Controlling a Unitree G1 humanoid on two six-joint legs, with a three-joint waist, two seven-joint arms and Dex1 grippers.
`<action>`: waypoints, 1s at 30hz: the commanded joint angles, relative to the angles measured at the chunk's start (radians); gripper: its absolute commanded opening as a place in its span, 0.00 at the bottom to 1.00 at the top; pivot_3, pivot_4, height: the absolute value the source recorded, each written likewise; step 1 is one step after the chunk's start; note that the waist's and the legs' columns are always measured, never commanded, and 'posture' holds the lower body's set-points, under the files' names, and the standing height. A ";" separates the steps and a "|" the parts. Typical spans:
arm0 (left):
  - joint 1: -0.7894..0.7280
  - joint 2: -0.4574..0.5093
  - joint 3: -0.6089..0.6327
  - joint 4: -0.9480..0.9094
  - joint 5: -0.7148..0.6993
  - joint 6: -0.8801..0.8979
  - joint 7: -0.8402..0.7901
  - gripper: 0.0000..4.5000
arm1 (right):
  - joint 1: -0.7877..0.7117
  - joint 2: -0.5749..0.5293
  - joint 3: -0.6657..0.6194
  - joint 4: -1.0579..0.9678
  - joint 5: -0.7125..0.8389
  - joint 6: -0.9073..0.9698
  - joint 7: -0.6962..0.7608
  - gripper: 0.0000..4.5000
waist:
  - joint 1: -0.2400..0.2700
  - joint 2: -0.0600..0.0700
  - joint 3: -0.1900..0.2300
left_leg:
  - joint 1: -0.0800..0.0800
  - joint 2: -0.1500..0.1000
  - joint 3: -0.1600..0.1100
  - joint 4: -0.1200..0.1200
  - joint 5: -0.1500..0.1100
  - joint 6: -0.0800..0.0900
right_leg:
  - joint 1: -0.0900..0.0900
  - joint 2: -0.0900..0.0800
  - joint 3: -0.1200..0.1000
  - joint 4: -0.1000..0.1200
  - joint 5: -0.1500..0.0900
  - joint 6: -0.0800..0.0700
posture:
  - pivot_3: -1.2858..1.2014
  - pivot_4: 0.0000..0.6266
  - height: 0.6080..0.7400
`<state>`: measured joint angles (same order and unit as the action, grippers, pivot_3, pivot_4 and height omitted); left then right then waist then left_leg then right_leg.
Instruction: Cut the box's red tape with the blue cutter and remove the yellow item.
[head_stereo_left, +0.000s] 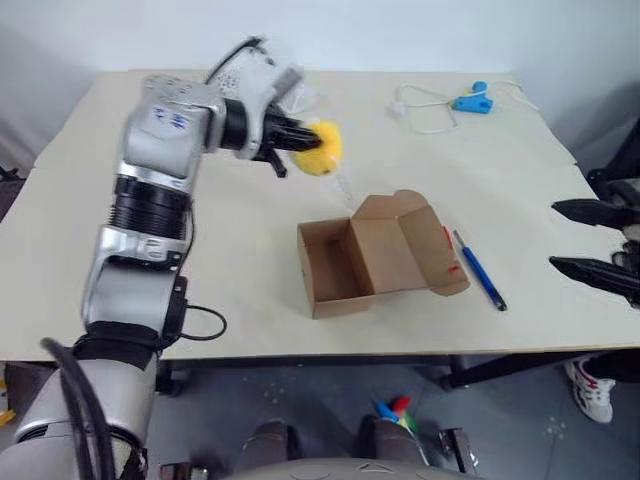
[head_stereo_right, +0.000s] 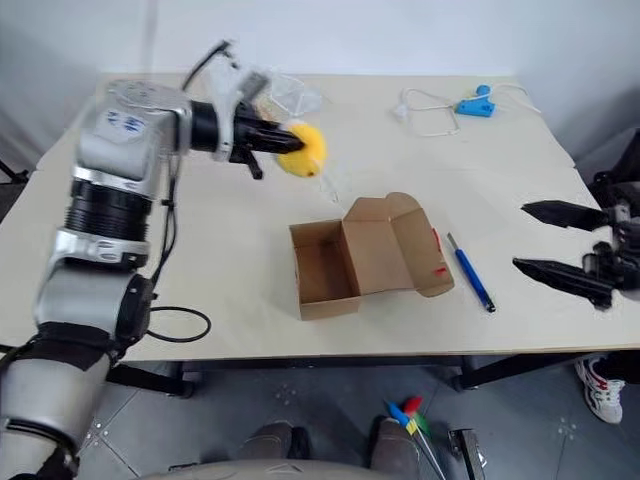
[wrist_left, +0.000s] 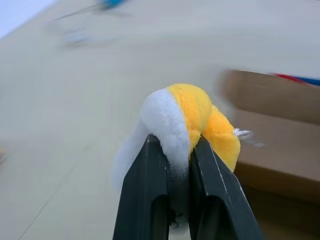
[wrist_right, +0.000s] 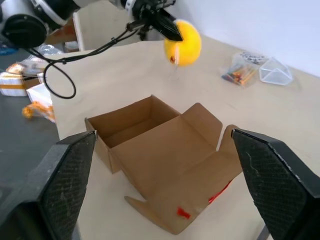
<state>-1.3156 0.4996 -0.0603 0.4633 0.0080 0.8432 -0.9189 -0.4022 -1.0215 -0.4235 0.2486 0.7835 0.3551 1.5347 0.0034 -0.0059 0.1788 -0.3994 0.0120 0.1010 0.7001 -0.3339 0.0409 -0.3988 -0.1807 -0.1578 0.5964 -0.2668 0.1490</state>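
The brown box (head_stereo_left: 360, 265) lies open in the middle of the table, its inside bare. Scraps of red tape (head_stereo_left: 455, 268) cling to its spread flap. The blue cutter (head_stereo_left: 480, 270) lies on the table just right of the box. My left gripper (head_stereo_left: 303, 141) hovers above the table behind and left of the box, shut on the yellow item (head_stereo_left: 322, 147), a fuzzy yellow and white ball (wrist_left: 200, 115) squeezed between the two fingers. At the table's right edge my right gripper (head_stereo_left: 554, 235) stands open and holds nothing, pointing toward the box.
A light-blue gadget (head_stereo_left: 470, 101) with a white cord lies at the back right. A clear plastic bag (head_stereo_right: 290, 95) sits behind my left gripper, with bagged pencils (wrist_right: 239, 74) nearby. A person's shoe (head_stereo_left: 593, 388) shows on the floor at the right.
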 joint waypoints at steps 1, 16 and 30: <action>0.057 0.049 0.052 -0.101 0.008 0.116 0.111 0.02 | -0.144 -0.011 0.138 0.131 -0.026 -0.055 0.080 1.00 | -0.005 0.000 0.000 | 0.001 0.000 0.000 0.000 0.000 0.000 | 0.000 0.000 0.000 0.001 0.000 0.000 | 0.52 0.24 1.00; 0.453 0.154 0.166 -0.480 -0.030 0.505 0.369 0.02 | -0.514 0.061 0.475 0.401 0.005 -0.144 0.080 1.00 | 0.007 0.000 0.001 | -0.003 -0.001 -0.008 0.001 0.000 -0.001 | 0.000 -0.001 -0.001 0.003 0.000 0.000 | 0.52 0.24 1.00; 0.507 0.335 0.178 -0.578 -0.221 0.585 0.262 0.93 | -0.488 -0.015 0.479 0.400 0.074 -0.147 0.080 1.00 | 0.000 0.000 0.001 | -0.002 -0.001 -0.007 0.000 0.000 -0.003 | 0.000 0.000 -0.001 0.003 0.000 0.000 | 0.52 0.24 1.00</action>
<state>-0.8188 0.8031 0.0831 -0.0768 -0.1770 1.4197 -0.6266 -0.8912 -1.0011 0.0782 0.6689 0.8262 0.2225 1.5492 0.0036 -0.0060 0.1800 -0.4016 0.0113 0.0935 0.7004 -0.3339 0.0380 -0.3986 -0.1808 -0.1591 0.5992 -0.2667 0.1492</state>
